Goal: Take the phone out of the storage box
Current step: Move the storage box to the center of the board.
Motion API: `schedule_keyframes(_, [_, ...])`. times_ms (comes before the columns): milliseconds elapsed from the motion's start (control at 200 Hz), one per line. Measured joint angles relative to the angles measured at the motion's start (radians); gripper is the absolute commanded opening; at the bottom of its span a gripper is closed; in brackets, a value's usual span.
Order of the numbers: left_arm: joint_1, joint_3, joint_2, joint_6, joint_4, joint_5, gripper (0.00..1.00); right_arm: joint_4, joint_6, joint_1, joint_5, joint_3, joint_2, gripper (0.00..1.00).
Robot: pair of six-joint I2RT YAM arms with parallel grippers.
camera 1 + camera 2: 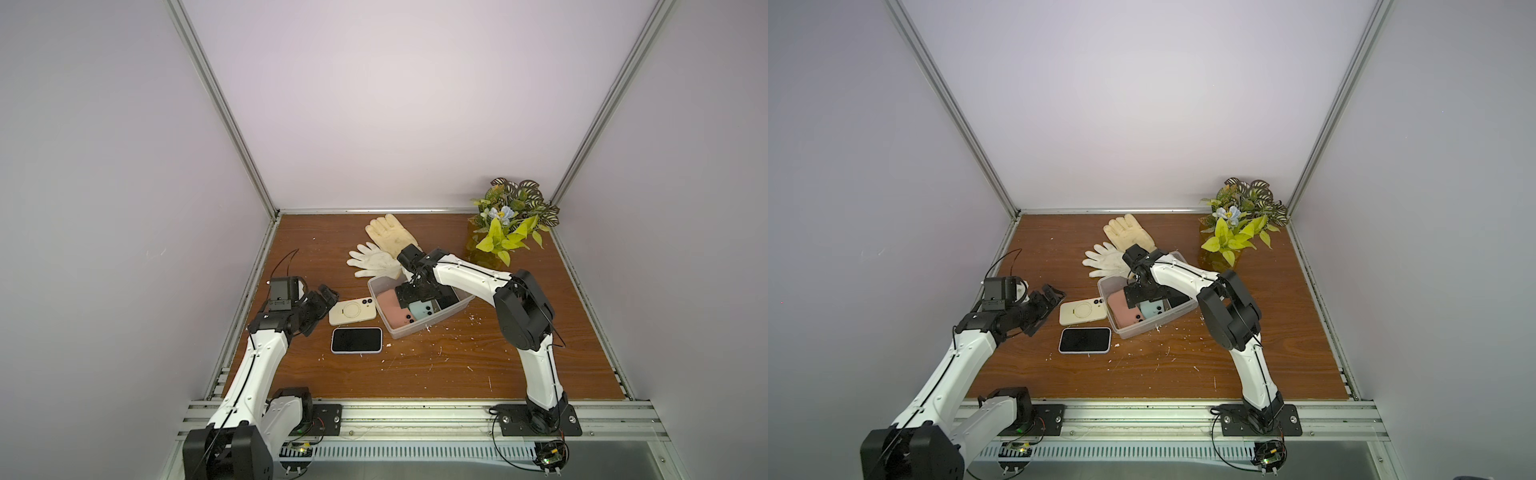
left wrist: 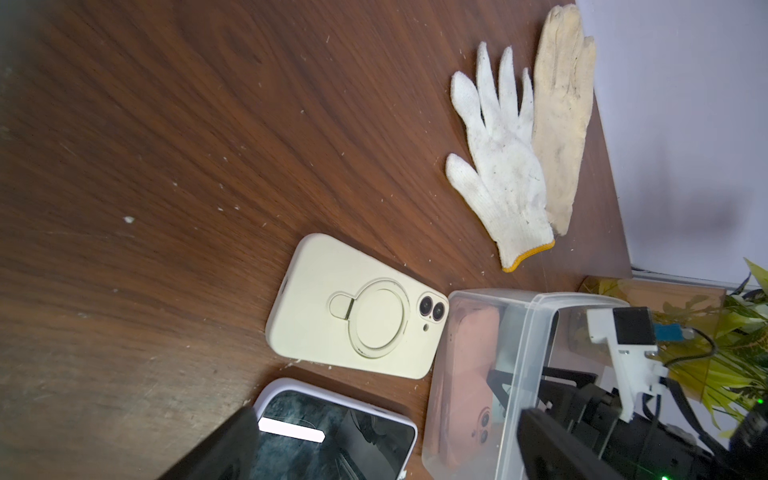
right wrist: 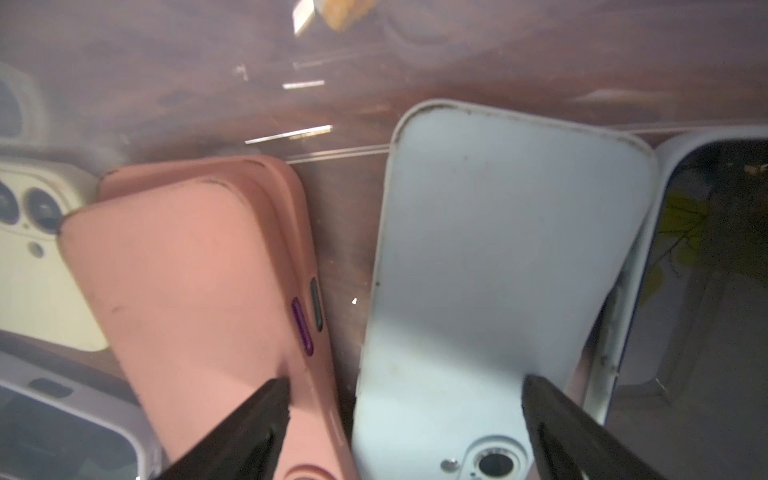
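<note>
Two empty right fingers (image 3: 249, 428) spread wide over storage box (image 1: 419, 326) phones (image 3: 187, 291); left fingers (image 2: 220, 453) likewise empty and spread, beside cream phone

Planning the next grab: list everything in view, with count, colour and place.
clear plastic rectangular storage box: 1, translucent, mid-table
pink-cased phone: at least 1, pink, in box
light-blue-cased phone: 1, in box beside pink
white-cased dark-screened phone: 1, in box
cream phone with ring stand: 1, left of box
lilac-cased face-up phone: 1, black screen, front-left of box
white knit glove: 1, behind box
yellowish leather glove: 1, behind box
green artificial plant: 1, back-right corner
brown wooden table: 1
left gripper: open, beside cream phone
right gripper: open, inside box
</note>
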Motion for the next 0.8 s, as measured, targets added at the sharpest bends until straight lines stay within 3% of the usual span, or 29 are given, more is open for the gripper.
schedule_keyframes(445, [0.000,0.002,0.026,0.003,0.000,0.003,1.00,0.012,-0.002,-0.061,0.032,-0.021,0.003,0.94])
schedule_keyframes(801, [0.000,0.005,0.029,0.004,0.000,0.005,1.00,-0.016,-0.021,-0.025,0.062,0.094,0.082,0.94])
